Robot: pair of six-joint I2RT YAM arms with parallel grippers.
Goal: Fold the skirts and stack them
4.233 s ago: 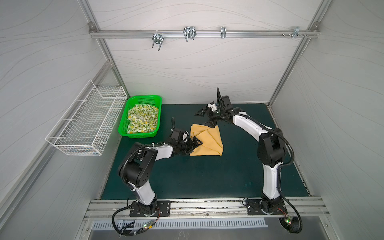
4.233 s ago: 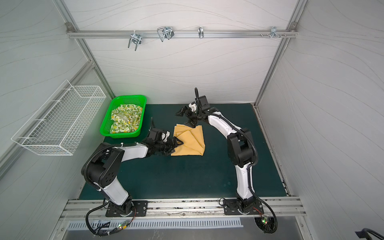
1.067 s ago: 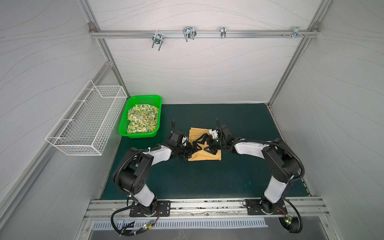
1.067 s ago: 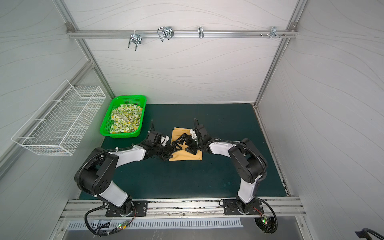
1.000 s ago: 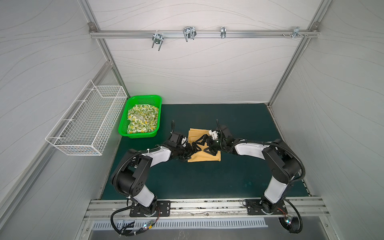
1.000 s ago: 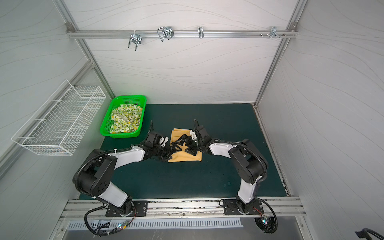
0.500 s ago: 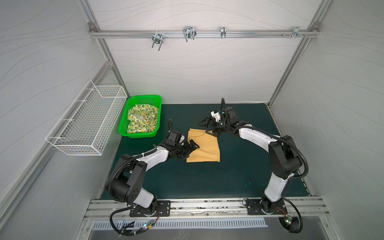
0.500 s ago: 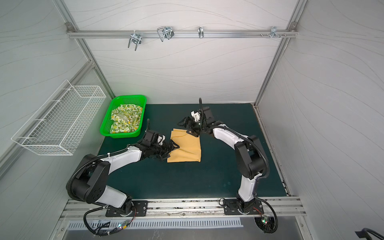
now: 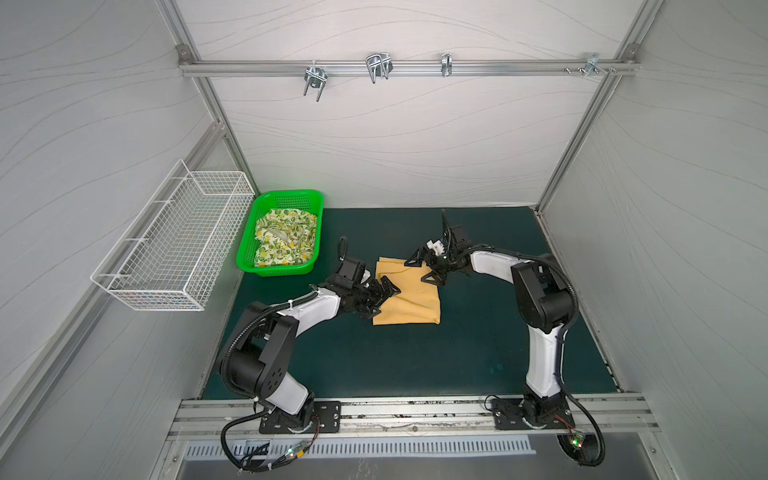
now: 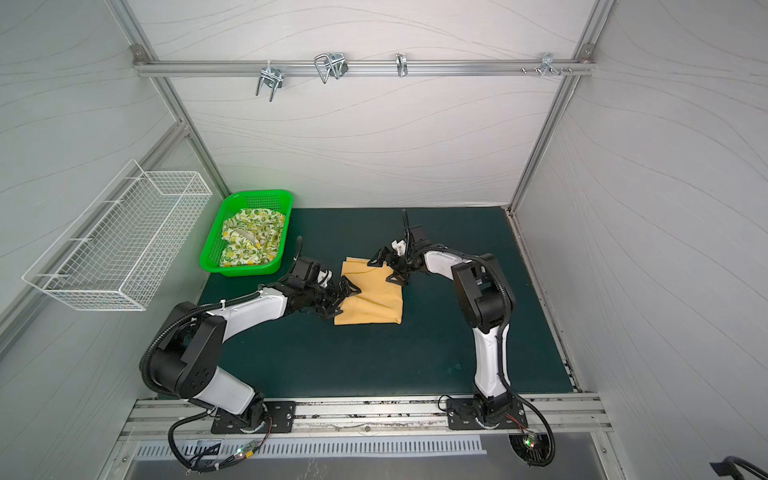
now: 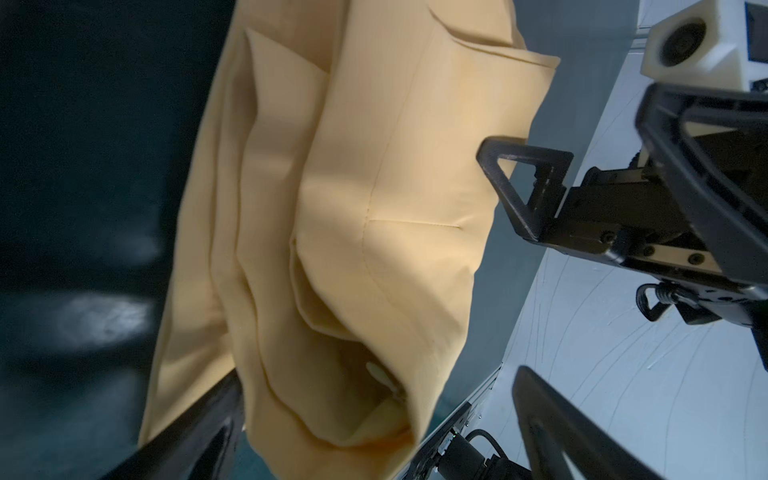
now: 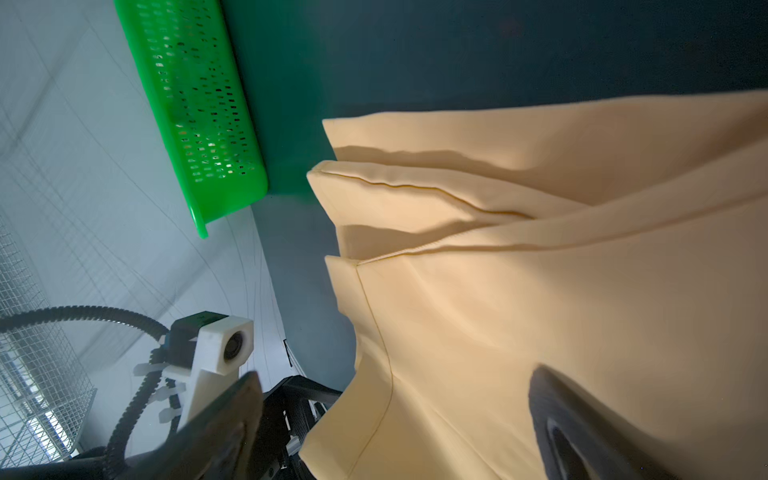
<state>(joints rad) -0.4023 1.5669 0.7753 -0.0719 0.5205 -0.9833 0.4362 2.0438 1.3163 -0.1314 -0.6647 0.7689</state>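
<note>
Two grippers flank the folded mustard-yellow skirt (image 9: 411,299), left gripper (image 9: 380,298) and right gripper (image 9: 422,271) both with fingers spread, clamping nothing; the lemon-print skirt (image 9: 284,243) fills the green basket (image 9: 274,271).

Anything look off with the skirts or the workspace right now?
Nothing spilled or damaged. The yellow skirt lies folded on the mat, but unevenly: its layered edges are staggered rather than flush, clearest in the right wrist view. The lemon skirt lies crumpled in the green basket.
</note>
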